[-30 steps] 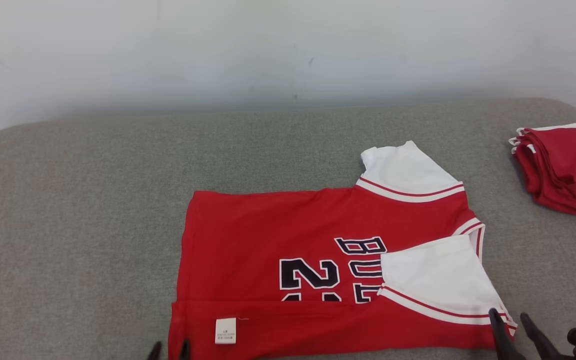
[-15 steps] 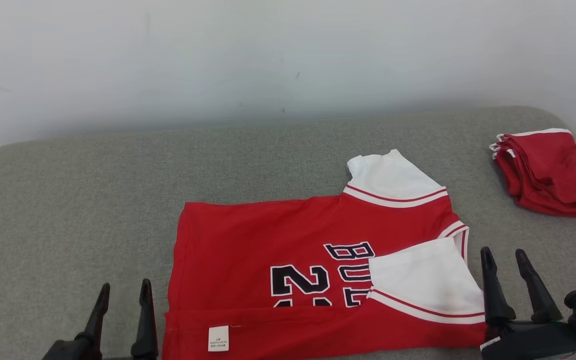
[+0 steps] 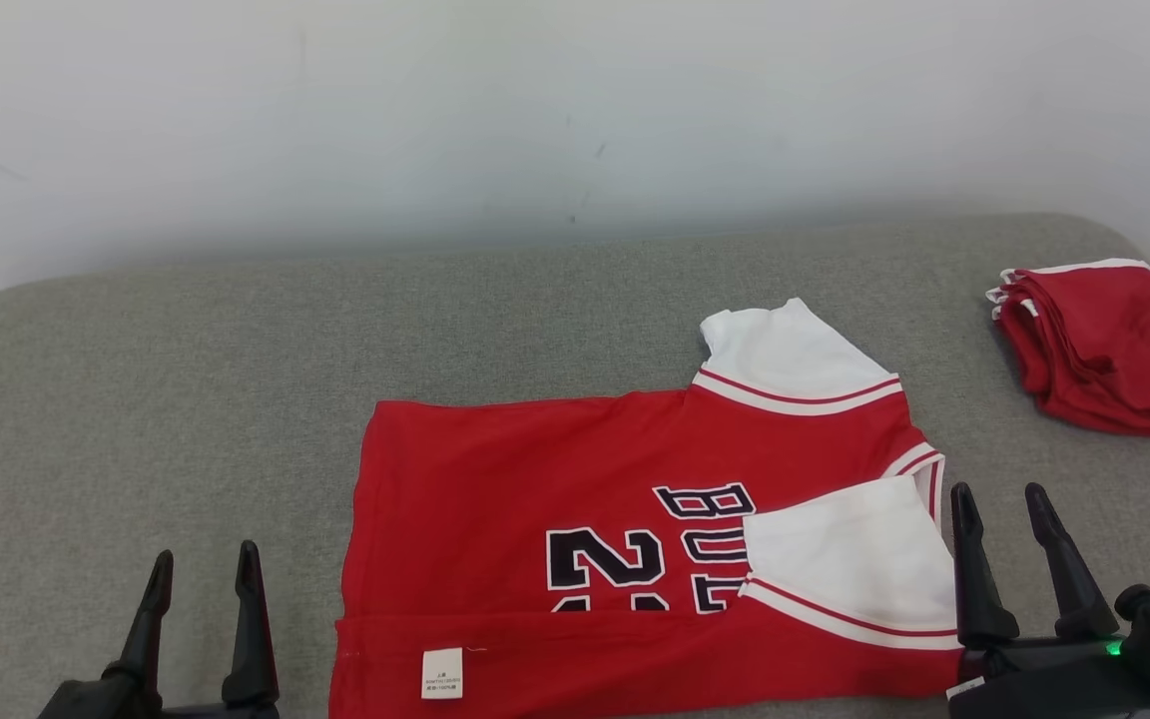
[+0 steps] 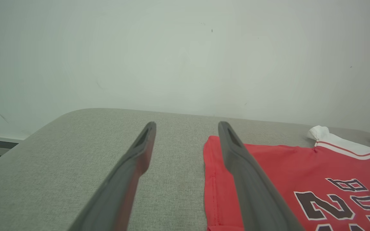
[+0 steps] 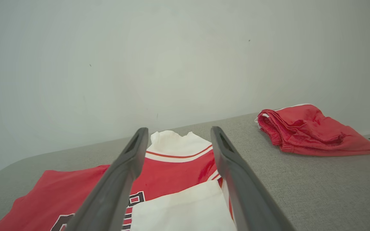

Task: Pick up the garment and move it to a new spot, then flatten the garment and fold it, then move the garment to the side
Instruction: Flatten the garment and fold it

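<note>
Head view, items noted. The garment (image 3: 535, 479) runs off the bottom edge, so its near edge is partly cut away. The print on its white label (image 3: 441, 673) is too small to read. The folded white sleeve (image 3: 845, 549) covers the end of the lettering (image 3: 705, 499), and a folded-up red strip hides the lower part of the number (image 3: 605, 559). The red pile (image 3: 1114, 350) is clipped by the right edge. My left gripper (image 3: 206, 551) and right gripper (image 3: 997, 489) are cut off below the fingers.
</note>
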